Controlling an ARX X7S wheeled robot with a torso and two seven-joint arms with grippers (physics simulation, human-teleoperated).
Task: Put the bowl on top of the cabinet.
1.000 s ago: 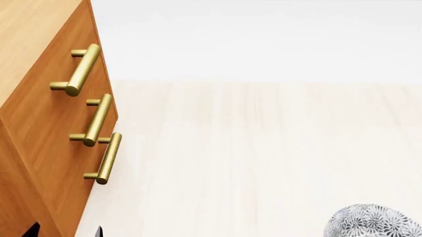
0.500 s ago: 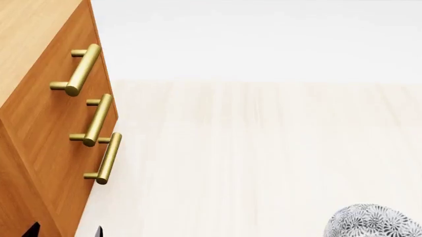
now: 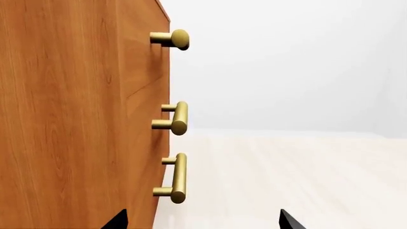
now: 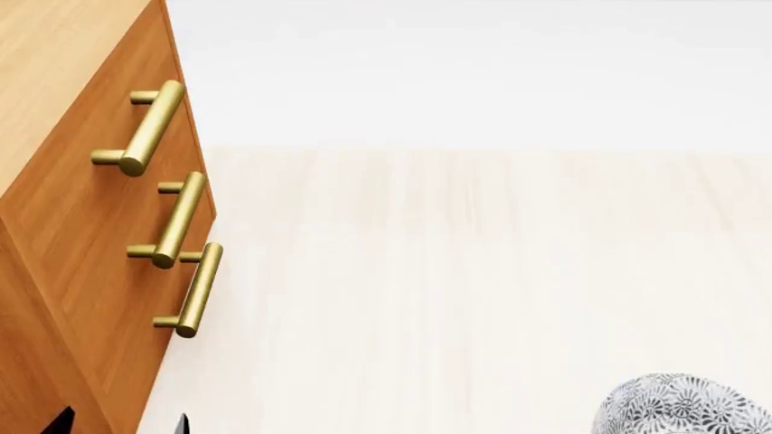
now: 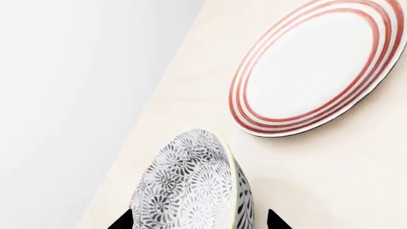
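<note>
The right gripper [image 5: 198,220] is open at the bowl [image 5: 190,186], its fingertips spread apart above the pale floor [image 4: 483,289], near a red-ringed plate [image 5: 315,67]. The left gripper [image 3: 203,220] is held spread and empty beside the cabinet [image 4: 72,217].

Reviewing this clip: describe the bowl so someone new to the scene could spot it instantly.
Start at the orange-brown cabinet with brass bar handles, then cross the pale floor to the opposite lower corner of the head view. The bowl is there, at the right gripper's open fingertips. Dense grey-and-white flowers cover it, unlike the flat red-ringed plate nearby.
</note>
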